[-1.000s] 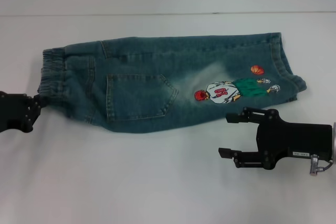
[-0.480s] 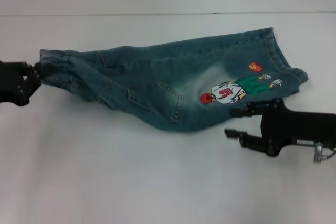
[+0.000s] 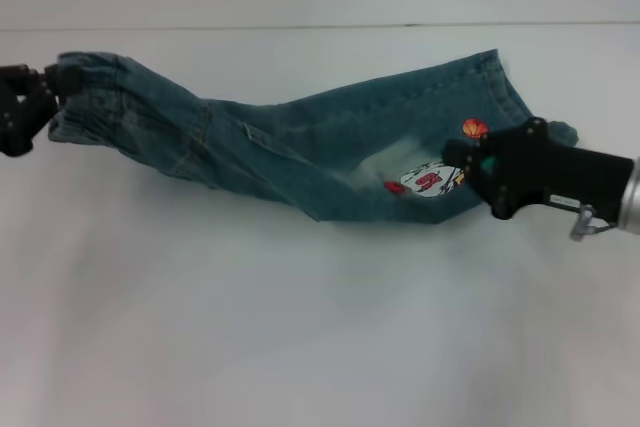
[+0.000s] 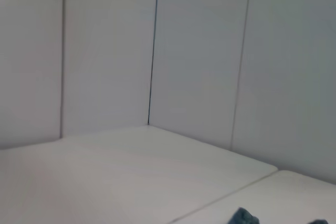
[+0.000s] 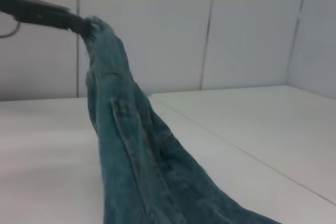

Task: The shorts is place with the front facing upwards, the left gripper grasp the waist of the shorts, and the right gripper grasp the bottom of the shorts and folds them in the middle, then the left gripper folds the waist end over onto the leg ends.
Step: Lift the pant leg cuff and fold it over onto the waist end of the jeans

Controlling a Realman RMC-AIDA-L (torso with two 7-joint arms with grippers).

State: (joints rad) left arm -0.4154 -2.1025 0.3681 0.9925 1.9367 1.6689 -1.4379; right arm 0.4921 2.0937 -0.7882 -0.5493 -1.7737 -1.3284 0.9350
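- Step in hand: the lengthwise fold looks done; the shorts (image 3: 300, 152) are doubled along the middle, back pocket and printed patch facing up, so this reads as the second fold, waist over onto the leg ends
- Left gripper (image 3: 40, 107) sits at the robot's far left, fingers pinched on the elastic waist (image 3: 85, 97), which is raised off the counter (image 3: 300, 347)
- The right wrist view confirms the lift: the denim rises from the counter as a bunched ridge up to the left gripper's thin black fingers (image 5: 63, 18)
- Right gripper (image 3: 470, 162) hovers over the leg ends at the cartoon patch (image 3: 425, 179); its fingers lie against dark housing, so whether they are spread or clamped cannot be told; not yet pinning the hem
- Leg ends lie on the counter on the robot's right; the middle of the garment sags and touches the counter
- Next move, as judged: the left gripper carries the waist rightward, high enough to clear the sagging cloth, then lowers it square on the leg ends; the right gripper must hold the hem from sliding, then clear out
- Against half a second ago: the waist is higher and farther back, and the shorts have narrowed into a tighter band
- The right gripper, then just beside the near edge with fingers visibly spread, has moved over the patch
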